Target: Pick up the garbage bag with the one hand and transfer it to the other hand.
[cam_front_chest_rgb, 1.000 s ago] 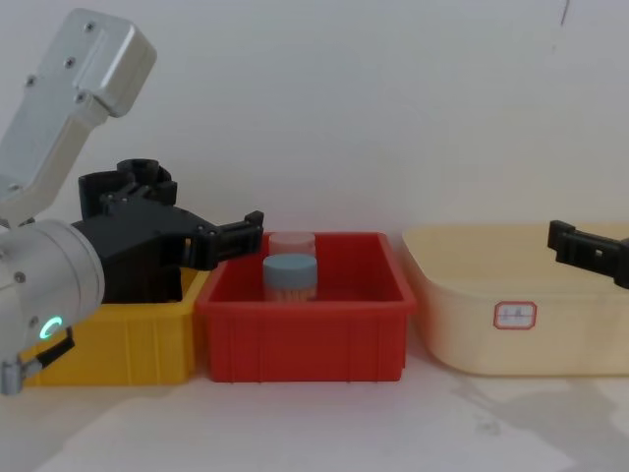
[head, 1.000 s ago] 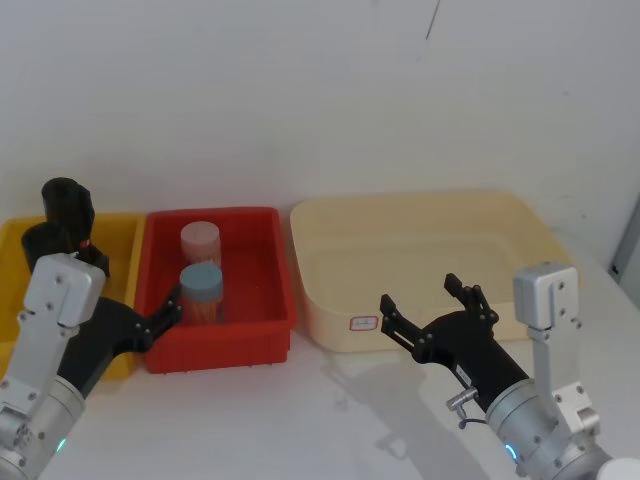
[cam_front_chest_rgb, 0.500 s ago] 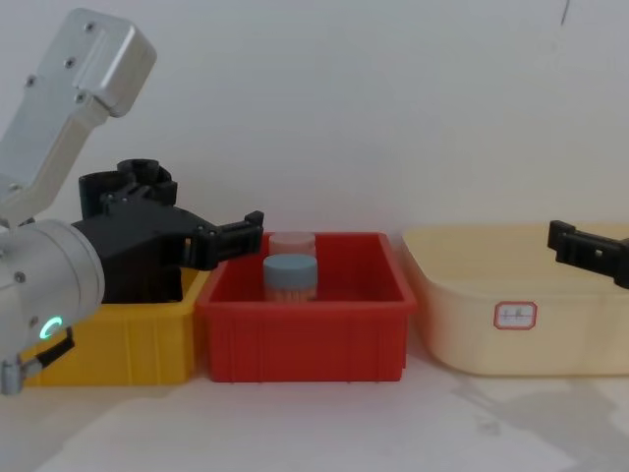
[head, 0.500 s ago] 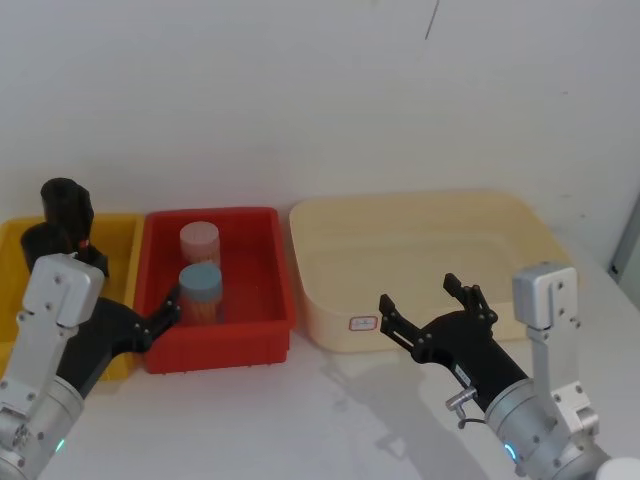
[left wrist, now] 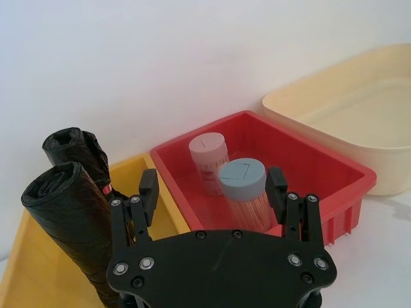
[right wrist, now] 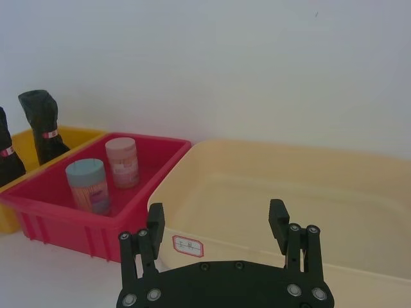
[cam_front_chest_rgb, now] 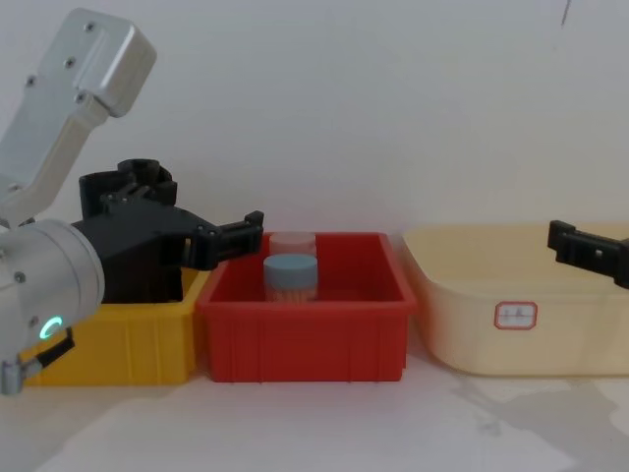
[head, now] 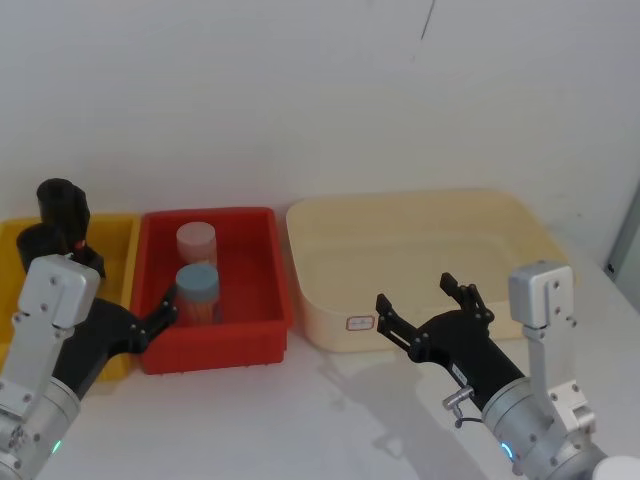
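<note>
**A:** Item one, the task's thing?

**B:** A slim, straight, tightly wound black plastic garbage bag roll (left wrist: 63, 221). It stands on end in the rectangular yellow plastic bin (left wrist: 140, 178), on that bin's near side. Nothing is gripping it.

**A:** What is beside it?

**B:** A second black plastic roll with a loose bulging flap (left wrist: 76, 146), just behind it in the same bin. There is a small red mark partway down its side.

**A:** And the nearest gripper?

**B:** The left gripper (left wrist: 212, 185), black and two-fingered, on the grey arm with the green glowing ring (cam_front_chest_rgb: 49, 327). Its jaws are spread wide with nothing between them. It hovers at the near edge where the yellow bin meets the red one, close to the garbage bag but apart from it.

**A:** Next bin along?

**B:** A rectangular red plastic bin (head: 250, 332), touching the yellow bin's right side. It holds two upright jars: a clear one with a pale pink lid (head: 196, 243) at the back, and a blue-lidded one (head: 197, 291) just in front.

**A:** Farther right?

**B:** A wide cream plastic tub (head: 400, 201) with a small red-bordered label (head: 361, 322) on its front wall.

**A:** The other arm?

**B:** The right gripper (head: 417, 294), black and two-fingered, is held over the white table (head: 330, 420) in front of the tub. Its jaws are parted and it holds nothing.
</note>
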`<state>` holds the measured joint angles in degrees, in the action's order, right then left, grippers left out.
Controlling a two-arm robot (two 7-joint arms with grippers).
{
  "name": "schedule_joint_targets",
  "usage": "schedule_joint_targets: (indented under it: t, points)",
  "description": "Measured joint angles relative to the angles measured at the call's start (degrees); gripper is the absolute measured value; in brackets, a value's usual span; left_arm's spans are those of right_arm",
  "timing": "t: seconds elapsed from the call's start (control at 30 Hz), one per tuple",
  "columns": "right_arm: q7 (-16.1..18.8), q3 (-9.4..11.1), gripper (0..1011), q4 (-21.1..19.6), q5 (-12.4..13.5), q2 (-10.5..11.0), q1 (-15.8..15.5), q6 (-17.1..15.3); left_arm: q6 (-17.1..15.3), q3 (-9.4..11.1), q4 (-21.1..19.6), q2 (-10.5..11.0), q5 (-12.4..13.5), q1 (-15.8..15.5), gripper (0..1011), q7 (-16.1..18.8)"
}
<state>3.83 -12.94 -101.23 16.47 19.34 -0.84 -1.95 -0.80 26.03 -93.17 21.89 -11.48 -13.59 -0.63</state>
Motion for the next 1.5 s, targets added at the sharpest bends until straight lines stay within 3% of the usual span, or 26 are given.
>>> schedule_joint_targets:
  t: [0.4,0.67,1.0,1.2,1.5]
  points:
    - [0.0,0.0,1000,0.0,0.0,0.0,0.0,0.0,-0.08,-0.04,-0.06,-0.03,0.0,0.18,1001,-0.03]
    - [0.0,0.0,1000,0.0,0.0,0.0,0.0,0.0,-1.23,-0.68,-2.0,0.35,-0.55,2.29,1001,-0.01]
    - [0.0,0.0,1000,0.0,0.0,0.0,0.0,0.0,-1.89,-3.94,-6.64,2.13,-3.19,7.93,1001,0.52]
    - [0.0,0.0,1000,0.0,0.0,0.0,0.0,0.0,-2.16,-7.46,-9.37,3.55,-5.8,11.14,1001,0.55]
    - [0.0,0.0,1000,0.0,0.0,0.0,0.0,0.0,-3.29,-11.02,-9.68,4.4,-8.71,11.29,1001,-0.21]
